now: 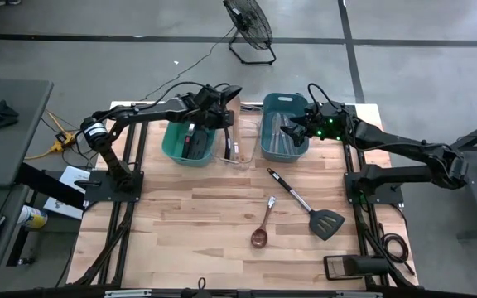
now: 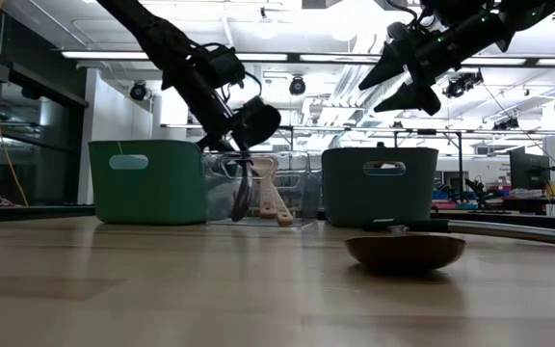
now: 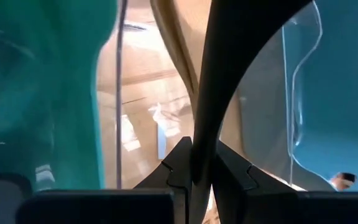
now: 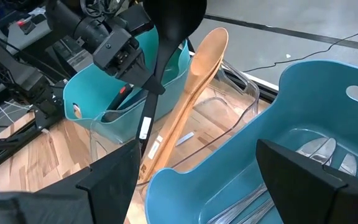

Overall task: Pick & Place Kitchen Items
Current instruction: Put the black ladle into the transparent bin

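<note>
While the left gripper [image 4: 143,73] is clamping a black ladle [image 4: 166,25] over the clear bin [image 4: 229,93] — probably sorting — the right gripper [image 1: 291,126] is hanging wide, holding nothing.

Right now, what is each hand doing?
Left hand: closed on a black plastic spoon, over the clear bin.
Right hand: open, empty, above the blue bin.

I see a green bin [image 1: 175,147], a clear bin [image 1: 232,147] beside it and a blue bin [image 1: 273,142] lined up at the wooden table's [image 1: 197,223] far edge. A floor fan [image 1: 249,26] stands beyond, on grey floor.
</note>
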{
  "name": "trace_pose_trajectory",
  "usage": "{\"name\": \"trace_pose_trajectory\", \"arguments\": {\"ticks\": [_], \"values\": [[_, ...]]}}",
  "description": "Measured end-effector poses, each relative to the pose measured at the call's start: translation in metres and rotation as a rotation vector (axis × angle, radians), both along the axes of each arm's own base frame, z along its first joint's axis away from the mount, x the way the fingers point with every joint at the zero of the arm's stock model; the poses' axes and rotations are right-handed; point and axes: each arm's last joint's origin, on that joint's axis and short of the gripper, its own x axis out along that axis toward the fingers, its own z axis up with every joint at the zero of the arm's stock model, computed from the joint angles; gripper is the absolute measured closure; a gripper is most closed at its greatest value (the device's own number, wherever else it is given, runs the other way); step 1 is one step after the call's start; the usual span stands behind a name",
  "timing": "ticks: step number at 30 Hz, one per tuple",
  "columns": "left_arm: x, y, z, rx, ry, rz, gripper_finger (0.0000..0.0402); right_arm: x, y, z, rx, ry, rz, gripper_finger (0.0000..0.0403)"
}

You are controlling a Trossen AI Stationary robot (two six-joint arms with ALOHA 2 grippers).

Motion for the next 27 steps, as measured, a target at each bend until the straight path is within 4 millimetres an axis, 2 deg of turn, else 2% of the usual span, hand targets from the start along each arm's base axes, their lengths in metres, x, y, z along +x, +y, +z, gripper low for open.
{"name": "trace_pose_trajectory", "arguments": {"ticks": [5, 20, 27], "values": [[0.001, 0.001, -0.007, -0.023, 0.024, 0.034, 0.0369, 0.0, 0.0, 0.0, 0.0, 0.0, 0.0, 0.0092], [0.013, -0.006, -0.013, -0.034, -0.002, 0.004, 0.0362, 0.0, 0.0, -0.001, 0.005, 0.006, 0.005, 0.0092], [0.013, -0.006, -0.013, -0.022, 0.0, -0.01, 0.032, 0.0, 0.001, -0.001, 0.01, 0.009, 0.011, 0.0092]]}}
